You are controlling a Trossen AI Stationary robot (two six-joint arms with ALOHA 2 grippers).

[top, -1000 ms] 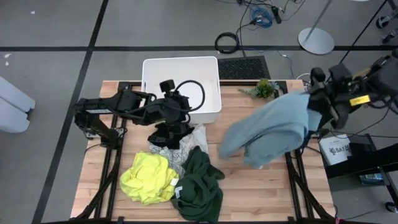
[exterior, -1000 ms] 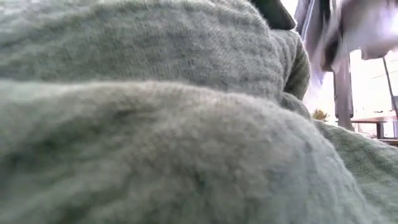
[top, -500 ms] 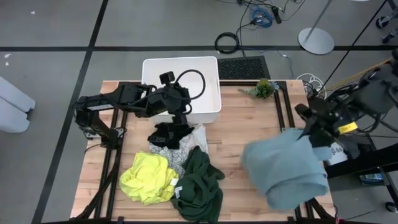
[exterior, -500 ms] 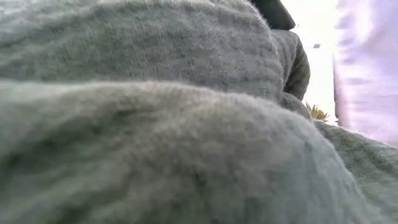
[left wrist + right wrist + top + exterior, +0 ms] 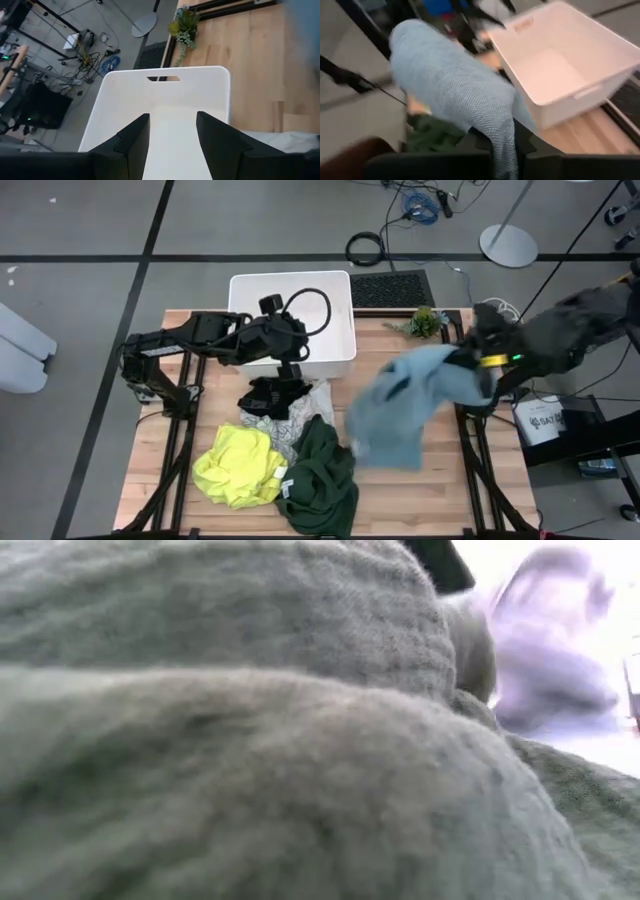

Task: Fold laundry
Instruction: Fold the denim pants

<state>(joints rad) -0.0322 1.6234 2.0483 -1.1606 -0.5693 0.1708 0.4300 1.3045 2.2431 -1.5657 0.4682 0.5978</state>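
Right gripper (image 5: 502, 145) clamped on light blue garment (image 5: 400, 410), left gripper's (image 5: 172, 135) spread jaws apparently empty over bin (image 5: 165, 95).

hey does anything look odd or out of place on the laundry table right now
Yes. The dark green knit garment lies bunched against the low camera and fills its view. The light blue knit garment is airborne, pinched in the right gripper. The white plastic bin looks empty. The left gripper hovers open over it.

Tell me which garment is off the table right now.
The light blue garment: it hangs in the air from the shut right gripper. The yellow, dark green, patterned white and black ones lie on the table.
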